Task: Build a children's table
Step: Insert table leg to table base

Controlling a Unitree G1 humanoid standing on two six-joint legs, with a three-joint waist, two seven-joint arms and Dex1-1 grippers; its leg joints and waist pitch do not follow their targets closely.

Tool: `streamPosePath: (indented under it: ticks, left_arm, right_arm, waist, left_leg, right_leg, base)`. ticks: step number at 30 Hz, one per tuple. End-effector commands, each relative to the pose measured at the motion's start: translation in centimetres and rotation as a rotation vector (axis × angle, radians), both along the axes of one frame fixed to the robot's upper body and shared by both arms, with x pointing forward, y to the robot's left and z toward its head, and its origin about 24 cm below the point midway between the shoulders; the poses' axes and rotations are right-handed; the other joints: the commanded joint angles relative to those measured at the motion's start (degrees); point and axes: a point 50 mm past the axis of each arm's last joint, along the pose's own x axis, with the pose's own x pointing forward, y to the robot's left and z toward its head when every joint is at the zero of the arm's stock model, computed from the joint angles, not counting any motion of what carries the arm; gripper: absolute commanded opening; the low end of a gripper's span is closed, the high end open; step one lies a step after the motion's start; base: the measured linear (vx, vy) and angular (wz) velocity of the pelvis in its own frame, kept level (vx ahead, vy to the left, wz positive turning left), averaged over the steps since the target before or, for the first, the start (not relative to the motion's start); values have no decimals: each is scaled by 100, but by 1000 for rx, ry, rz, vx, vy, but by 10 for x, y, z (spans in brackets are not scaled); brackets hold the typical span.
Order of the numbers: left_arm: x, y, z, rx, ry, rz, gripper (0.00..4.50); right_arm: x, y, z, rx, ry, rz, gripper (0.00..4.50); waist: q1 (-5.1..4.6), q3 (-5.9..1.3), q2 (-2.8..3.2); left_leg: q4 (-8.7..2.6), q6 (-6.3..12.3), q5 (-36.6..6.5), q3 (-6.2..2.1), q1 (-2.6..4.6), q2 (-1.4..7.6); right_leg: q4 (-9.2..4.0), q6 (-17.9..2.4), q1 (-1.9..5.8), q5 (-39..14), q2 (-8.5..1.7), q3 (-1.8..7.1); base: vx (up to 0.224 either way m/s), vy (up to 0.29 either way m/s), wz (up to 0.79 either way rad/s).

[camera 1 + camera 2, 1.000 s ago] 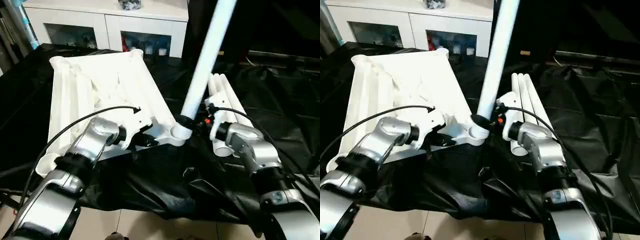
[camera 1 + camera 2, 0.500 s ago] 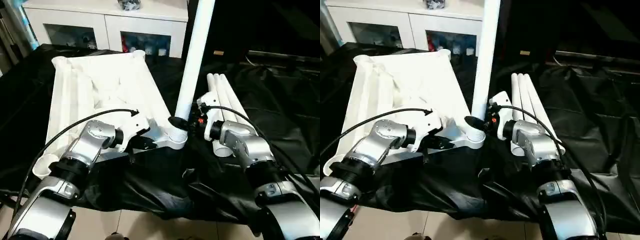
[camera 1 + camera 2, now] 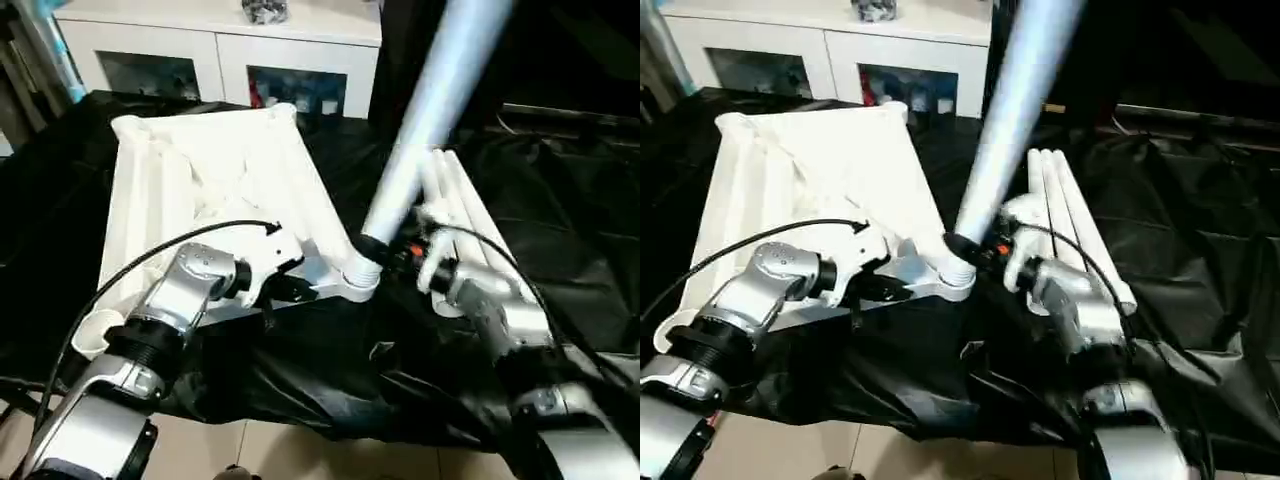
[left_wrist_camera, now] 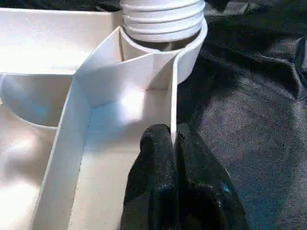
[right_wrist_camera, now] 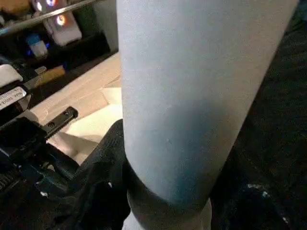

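Just beyond the left gripper (image 4: 173, 143): tabletop (image 3: 215, 190) lying ribbed side up on black sheeting (image 3: 560, 220), fingers clenched on a thin rim wall. Ahead of those fingers, a round corner socket (image 4: 189, 52) holding the threaded end of one leg (image 3: 425, 115). Beside the right gripper (image 3: 385, 250), that same leg tilted up and away, black fingers apparently wrapped round its base, though blurred. Behind the right gripper, three spare legs (image 3: 1065, 215) lying side by side, touching. Far past both, a white cabinet (image 3: 220, 50) with glass doors. Thread rings inside the socket clear from the left wrist; from the head, visible but somewhat blurred.
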Motion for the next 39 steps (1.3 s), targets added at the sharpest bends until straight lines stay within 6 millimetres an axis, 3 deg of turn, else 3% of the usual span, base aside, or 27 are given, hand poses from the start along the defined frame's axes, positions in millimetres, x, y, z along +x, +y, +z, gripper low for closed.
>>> streamPosePath:
  ticks: [1, 2, 5, 6, 8, 11, 19, 20, 21, 24, 25, 31, 39]
  left_arm:
    - [4, 2, 6, -56, -11, 34, 0]
    - [5, 2, 6, -50, -19, 44, 0]
    - [6, 2, 5, -47, -22, 48, 0]
    - [6, 2, 5, -47, -21, 48, 0]
    - [6, 1, 5, -47, -21, 47, 0]
    - [6, 1, 4, -39, -20, 38, 0]
    - [4, 0, 1, -10, -20, 1, 0]
    - [3, 0, 0, -6, -19, -8, 0]
    - [2, -1, 0, -5, -17, -18, 0]
    - [0, -2, -1, -6, -18, -33, 0]
    - [-1, -3, -1, -8, -20, -44, 0]
    - [-7, -4, -1, -17, -21, -99, 0]
    - [-13, -6, -1, -17, -15, -142, 0]
  right_arm:
    - [-12, -15, -27, -56, 113, -60, 187]
    - [-19, -17, -32, -104, 82, -66, 187]
    - [-25, -16, -36, -162, 56, -60, 187]
    - [-27, -14, -37, -175, 47, -57, 187]
    - [-28, -13, -36, -177, 41, -58, 187]
    - [-27, -6, -34, -226, 18, -12, 187]
    - [-20, 8, -31, -309, 20, 78, 187]
    - [-18, 11, -30, -319, 22, 101, 187]
    - [-16, 14, -30, -327, 24, 121, 187]
    - [-13, 18, -29, -339, 30, 157, 187]
    - [-12, 19, -28, -342, 31, 169, 187]
    - [-7, 25, -25, -340, 42, 221, 187]
    - [-8, 28, -27, -363, 61, 304, 187]
  waist:
    - [7, -386, 17]
    - [8, -385, 53]
    - [21, -374, 40]
    - [21, -371, 97]
    - [3, -356, 67]
    - [-24, -344, 81]
    - [-63, -336, 72]
    - [-80, -333, -33]
    - [-80, -319, 13]
    - [-103, -307, 0]
    - [-112, -308, -35]
    - [-177, -323, -54]
    - [-165, -343, -70]
  left_leg:
    - [-364, 148, -1329, -19, 103, 129]
    - [-363, 142, -1366, -14, 107, 128]
    - [-380, 115, -1424, -23, 108, 124]
    - [-381, 92, -1509, -30, 116, 118]
    - [-395, 82, -1645, -34, 118, 115]
    - [-406, 37, -1835, -48, 137, 115]
    - [-418, 22, -1965, -64, 138, 114]
    - [-417, 45, -1959, -50, 128, 116]
    - [-416, 38, -1988, -66, 131, 117]
    - [-418, 35, -2066, -71, 142, 122]
    - [-420, 39, -2086, -74, 137, 122]
    - [-443, 16, -2133, -87, 120, 146]
    - [-439, 61, -1899, -60, 110, 144]
  right_leg:
    - [-434, -1235, 283, -1193, -426, 250]
    - [-457, -1216, 272, -1252, -423, 252]
    - [-475, -1118, 262, -1454, -422, 246]
    - [-483, -1082, 256, -1586, -421, 246]
    - [-519, -1026, 251, -1795, -413, 243]
    - [-551, -958, 232, -2120, -423, 242]
    - [-559, -963, 222, -2229, -425, 242]
    - [-574, -945, 222, -2280, -420, 240]
    - [-564, -915, 210, -2459, -438, 238]
    - [-595, -856, 187, -2651, -446, 236]
    - [-599, -829, 189, -2713, -448, 234]
    - [-565, -910, 188, -2496, -444, 239]
    - [-532, -1021, 206, -2124, -438, 257]
  base:
    - [0, 0, 0]
    - [0, 0, 0]
    - [0, 0, 0]
    - [0, 0, 0]
    - [0, 0, 0]
    - [0, 0, 0]
    - [0, 0, 0]
    - [0, 0, 0]
    - [0, 0, 0]
    - [0, 0, 0]
    - [0, 0, 0]
    - [0, 0, 0]
    - [0, 0, 0]
